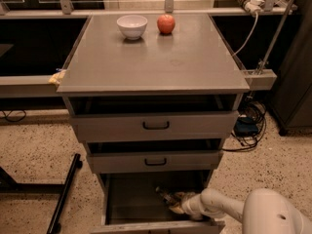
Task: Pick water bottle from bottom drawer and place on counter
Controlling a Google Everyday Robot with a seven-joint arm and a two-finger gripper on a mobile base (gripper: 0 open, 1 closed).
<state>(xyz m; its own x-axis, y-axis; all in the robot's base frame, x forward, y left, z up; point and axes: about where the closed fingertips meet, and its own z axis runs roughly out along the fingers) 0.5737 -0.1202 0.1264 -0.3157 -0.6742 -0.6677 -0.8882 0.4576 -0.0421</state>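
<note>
Lay in the bottom drawer [127,199], lower centre of frame, gripper [179,206] at the water bottle [165,196] — grasp impossible to tell — and risked snagging the overhanging middle drawer [195,161] when lifted.

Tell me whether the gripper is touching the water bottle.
Cannot tell. In the camera view the gripper sits inside the bottom drawer beside the bottle, but neither contact nor gap shows plainly.

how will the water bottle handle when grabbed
The water bottle looks small, so it is probably light, and thin plastic may dent when squeezed. It seems to lie tilted in the bottom drawer by the gripper, so a nudge could roll it.
</note>
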